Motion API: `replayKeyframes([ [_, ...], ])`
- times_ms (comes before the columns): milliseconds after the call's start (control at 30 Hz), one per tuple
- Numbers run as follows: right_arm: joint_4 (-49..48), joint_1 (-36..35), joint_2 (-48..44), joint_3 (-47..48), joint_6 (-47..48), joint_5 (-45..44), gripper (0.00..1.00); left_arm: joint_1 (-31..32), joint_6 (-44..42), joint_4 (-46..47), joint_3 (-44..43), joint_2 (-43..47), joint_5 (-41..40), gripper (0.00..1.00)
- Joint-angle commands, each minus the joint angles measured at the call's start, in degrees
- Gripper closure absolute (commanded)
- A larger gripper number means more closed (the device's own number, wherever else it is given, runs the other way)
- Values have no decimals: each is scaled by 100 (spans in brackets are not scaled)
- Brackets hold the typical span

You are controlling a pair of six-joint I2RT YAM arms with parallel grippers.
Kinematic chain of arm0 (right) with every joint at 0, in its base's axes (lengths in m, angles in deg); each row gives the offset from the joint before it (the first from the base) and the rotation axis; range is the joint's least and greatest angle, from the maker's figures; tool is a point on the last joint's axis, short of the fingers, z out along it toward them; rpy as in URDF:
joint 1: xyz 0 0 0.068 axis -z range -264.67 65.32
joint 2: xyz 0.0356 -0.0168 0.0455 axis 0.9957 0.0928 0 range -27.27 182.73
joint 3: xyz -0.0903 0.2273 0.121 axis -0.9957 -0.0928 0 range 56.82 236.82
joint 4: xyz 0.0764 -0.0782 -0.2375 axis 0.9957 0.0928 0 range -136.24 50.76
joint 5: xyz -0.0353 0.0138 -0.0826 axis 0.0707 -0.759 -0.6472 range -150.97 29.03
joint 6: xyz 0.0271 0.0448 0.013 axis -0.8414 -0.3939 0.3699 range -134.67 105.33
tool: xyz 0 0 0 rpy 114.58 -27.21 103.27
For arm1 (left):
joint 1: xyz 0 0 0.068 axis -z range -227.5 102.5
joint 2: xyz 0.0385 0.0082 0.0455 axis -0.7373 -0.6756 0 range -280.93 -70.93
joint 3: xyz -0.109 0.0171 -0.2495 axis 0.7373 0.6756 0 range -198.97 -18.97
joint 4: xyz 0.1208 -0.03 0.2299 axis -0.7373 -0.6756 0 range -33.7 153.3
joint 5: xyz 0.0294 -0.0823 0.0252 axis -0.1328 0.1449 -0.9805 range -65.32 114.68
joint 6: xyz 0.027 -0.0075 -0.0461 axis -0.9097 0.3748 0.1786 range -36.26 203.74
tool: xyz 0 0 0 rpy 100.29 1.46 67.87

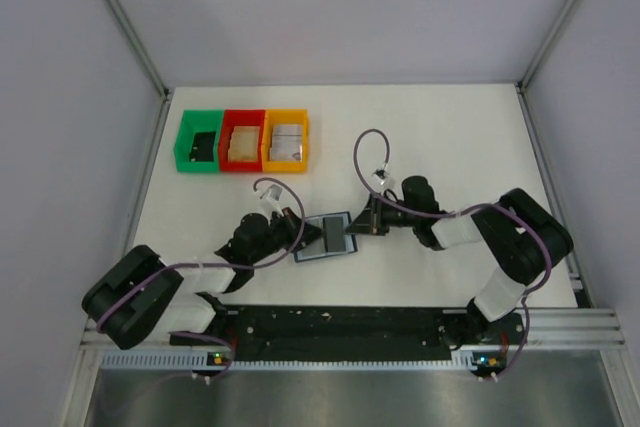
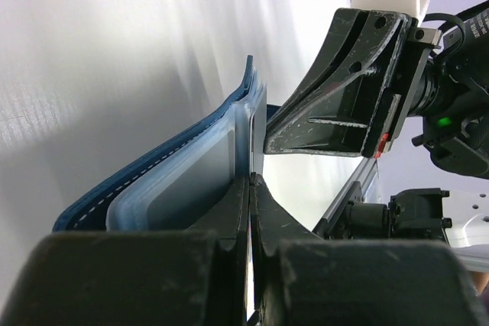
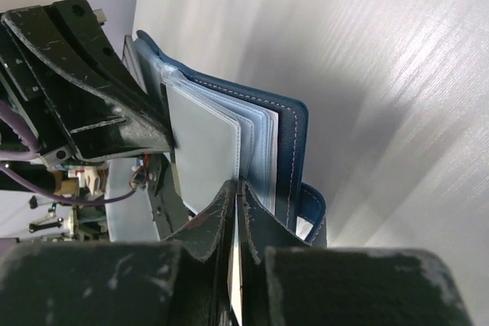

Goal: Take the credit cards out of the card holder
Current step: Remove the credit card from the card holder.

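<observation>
The dark blue card holder [image 1: 312, 251] is held open above the white table between my two grippers. My left gripper [image 1: 299, 232] is shut on the near edge of a pale blue inner panel [image 2: 145, 196] of the holder [image 2: 92, 208]; a grey card face [image 2: 195, 173] shows inside that panel. My right gripper [image 1: 357, 227] comes from the opposite side and is shut on a thin, pale silvery-grey credit card [image 3: 202, 154] at the holder's [image 3: 294, 150] open leaves. In each wrist view the other gripper's tip touches the same leaf.
Green [image 1: 183, 143], red [image 1: 226, 142] and orange [image 1: 267, 142] bins stand in a row at the back left, each with contents. Grey enclosure walls and metal rails border the table. Purple cables loop over both arms.
</observation>
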Motion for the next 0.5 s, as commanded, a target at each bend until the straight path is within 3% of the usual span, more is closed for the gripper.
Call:
replayKeyframes([
  [0, -776, 85, -155, -36, -106, 510, 100, 28, -56, 648, 64, 2, 144, 100],
  [433, -1619, 261, -164, -186, -370, 1012, 100, -69, -276, 577, 222, 371, 4, 100],
  [467, -1663, 253, -164, -168, -387, 1055, 93, -78, -276, 612, 222, 371, 30, 100],
])
